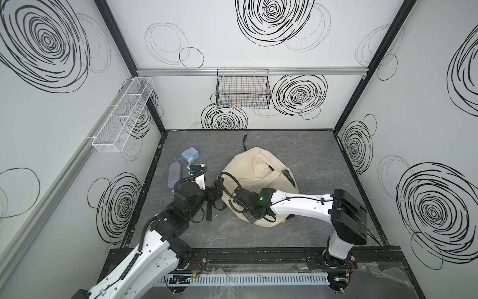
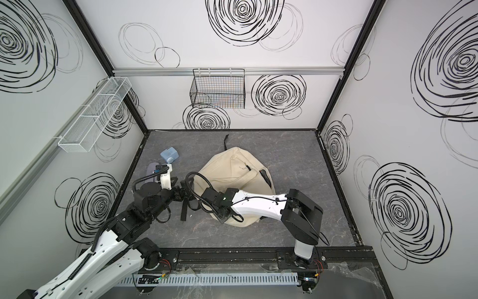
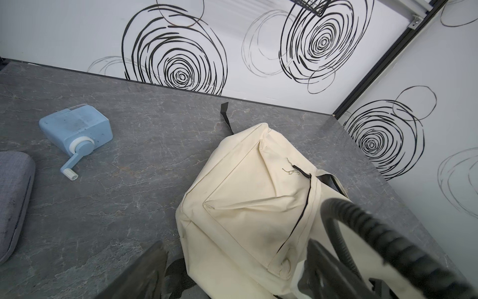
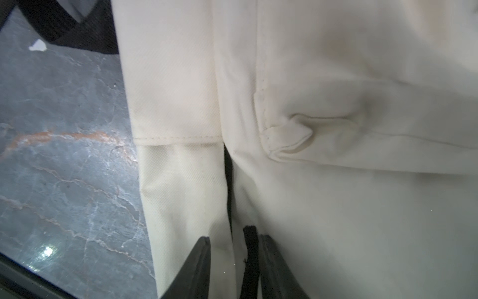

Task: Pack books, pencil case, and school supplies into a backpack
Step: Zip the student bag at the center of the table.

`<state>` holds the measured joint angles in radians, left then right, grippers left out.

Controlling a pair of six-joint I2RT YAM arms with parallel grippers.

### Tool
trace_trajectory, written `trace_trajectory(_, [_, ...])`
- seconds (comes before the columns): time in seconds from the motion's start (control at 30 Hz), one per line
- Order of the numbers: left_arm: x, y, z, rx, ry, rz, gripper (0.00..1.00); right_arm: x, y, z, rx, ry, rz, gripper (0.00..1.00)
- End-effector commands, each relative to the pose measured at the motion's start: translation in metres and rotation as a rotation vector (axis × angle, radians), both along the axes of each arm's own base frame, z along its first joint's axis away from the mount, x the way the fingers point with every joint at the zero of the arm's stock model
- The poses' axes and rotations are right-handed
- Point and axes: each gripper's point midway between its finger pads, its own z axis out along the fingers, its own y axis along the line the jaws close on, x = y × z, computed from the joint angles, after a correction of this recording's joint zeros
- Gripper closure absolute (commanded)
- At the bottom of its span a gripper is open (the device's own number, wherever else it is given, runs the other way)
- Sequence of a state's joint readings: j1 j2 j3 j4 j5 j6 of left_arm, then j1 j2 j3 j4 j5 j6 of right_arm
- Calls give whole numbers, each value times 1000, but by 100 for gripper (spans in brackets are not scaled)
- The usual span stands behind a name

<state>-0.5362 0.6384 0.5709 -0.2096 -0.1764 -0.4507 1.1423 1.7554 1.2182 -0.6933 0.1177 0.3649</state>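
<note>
The right claw [image 4: 235, 269] is seen pressed low against the backpack [image 4: 336, 207], its two dark fingers [image 4: 199, 266] drawn to a narrow gap. A fold of cream fabric and a frayed black zip pull [image 4: 249, 259] are framed between them, the pull lying against one finger. Whether anything is actually pinched cannot be told. The cloth here is shown as a fine matte twill, with stitched seams and a puckered pocket corner just beyond the fingers. The grey marbled bench [image 4: 64, 168], veined with rust, is seen just beside the bag's edge.

Over to the left claw [image 1: 216, 192]: it is held wide at the side of the bag nearest the left arm. A tangle of flat black webbing straps [image 1: 209, 211] is spread on the bench just beside it. From its wrist view the bag's front pocket is laid out as a soft rectangle edged by a black zip line.

Further out, in a top view, the bag is found slumped in the middle of the bench, rounded and floppy. Well apart from it, on the left arm's side, the pencil case [image 1: 174, 176] is laid flat: oblong, round-ended, greyish purple, woven-looking. Just beyond it the pencil sharpener [image 1: 190, 154] is set down, boxy, in smooth light blue plastic. Its crank handle [image 3: 72, 163] is tipped with a pale knob.
</note>
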Motion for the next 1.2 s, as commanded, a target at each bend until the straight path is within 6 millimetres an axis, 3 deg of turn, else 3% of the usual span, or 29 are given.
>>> trace_trajectory(0.0, [0, 0, 0, -30, -8, 2, 13, 5, -12, 0, -77, -14, -7, 64])
trace_trajectory(0.17, [0, 0, 0, -32, -8, 2, 13, -2, -20, -19, -133, 36, 1, 65])
trace_trajectory(0.3, [0, 0, 1, -32, -11, 2, 13, 0, -24, -23, -164, 37, -10, 65])
trace_trajectory(0.43, [0, -1, 0, -38, -9, 0, 13, 0, -14, -17, -126, 50, -5, 88])
trace_trajectory(0.47, [0, -1, 0, -39, -9, -2, 13, 1, -12, -14, -119, 47, -5, 90])
trace_trajectory(0.7, [-1, -5, 0, -34, -18, -25, 13, 10, -1, 13, -38, 15, -23, 100])
trace_trajectory(0.97, [0, -10, 18, 94, -86, -100, 14, 21, 11, 55, 115, -28, -42, 100])
trace_trajectory(1.17, [-9, -34, 25, 210, -155, -303, 19, 28, 13, 87, 279, -59, -66, 100])
